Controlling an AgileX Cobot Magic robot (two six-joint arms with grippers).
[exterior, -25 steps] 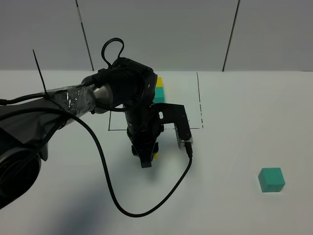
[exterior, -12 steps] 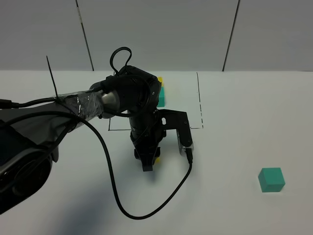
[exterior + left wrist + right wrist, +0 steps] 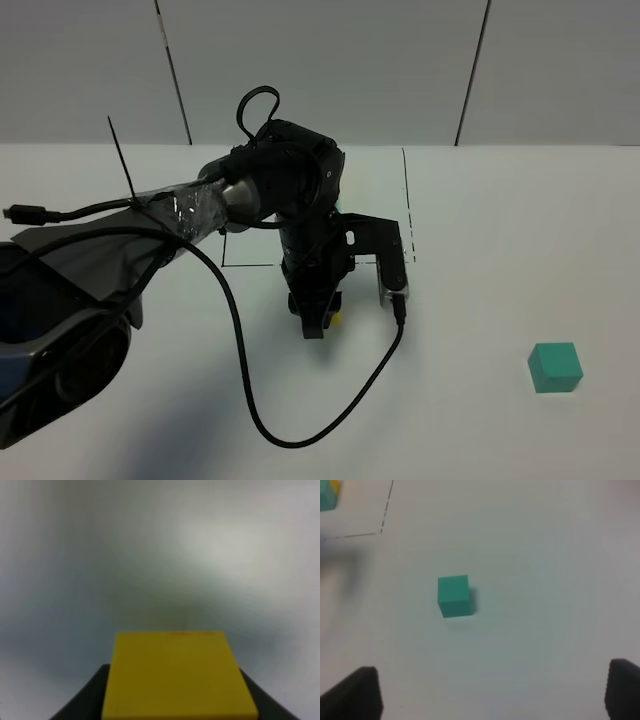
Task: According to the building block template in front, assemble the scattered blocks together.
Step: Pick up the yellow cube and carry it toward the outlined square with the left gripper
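My left gripper [image 3: 318, 320] is shut on the yellow cube [image 3: 337, 319] and holds it just in front of the drawn black rectangle [image 3: 408, 205], low over the table. In the left wrist view the yellow cube [image 3: 177, 675] fills the lower middle between dark fingers [image 3: 82, 705]. The teal cube [image 3: 555, 366] lies alone at the front right, and also shows in the right wrist view [image 3: 454, 596]. My right gripper [image 3: 490, 700] is open above it and empty. The template [image 3: 326, 497] shows only at a corner of the right wrist view; my left arm hides it in the high view.
A black cable [image 3: 300, 425] loops from the left arm over the table in front of the gripper. The left arm's covered body [image 3: 90, 260] fills the left side. White table [image 3: 480, 250] lies between the yellow and teal cubes.
My left arm has moved to the right with the yellow cube in it, and now covers the template in the high view. The teal cube has not moved.
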